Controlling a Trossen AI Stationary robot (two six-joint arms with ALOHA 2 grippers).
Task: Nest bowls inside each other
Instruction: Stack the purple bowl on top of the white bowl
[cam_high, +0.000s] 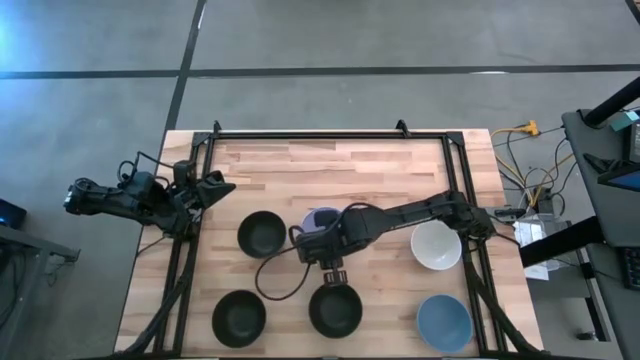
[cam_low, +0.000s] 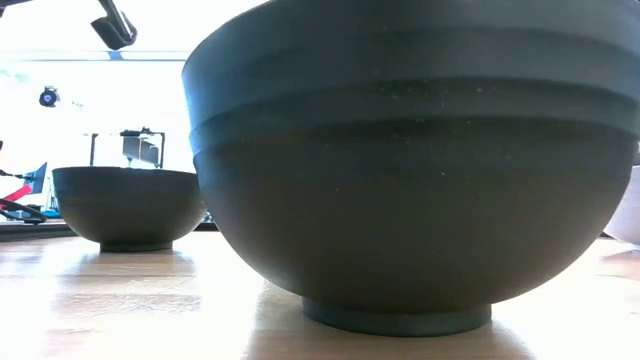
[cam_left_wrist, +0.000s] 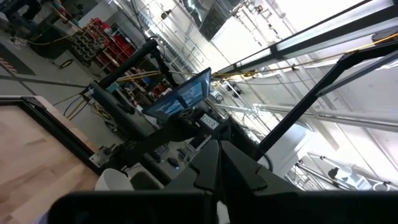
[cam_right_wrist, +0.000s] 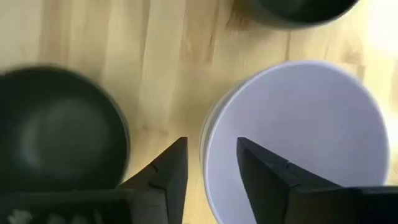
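High view: wood table (cam_high: 330, 165) | grey floor (cam_high: 90, 110) | right end effector (cam_right_wrist: 211, 165) parted, straddling lavender bowl (cam_right_wrist: 298, 143) rim

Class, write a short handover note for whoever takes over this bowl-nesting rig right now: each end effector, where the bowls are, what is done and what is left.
Right end effector: open, over the rim of the lavender bowl at table centre.
Left end effector: shut, held up over the table's left side.
Three black bowls stand loose left of centre and in front; white bowl and blue bowl on the right.
Done: nothing nested yet.
Left: nest the six loose bowls.
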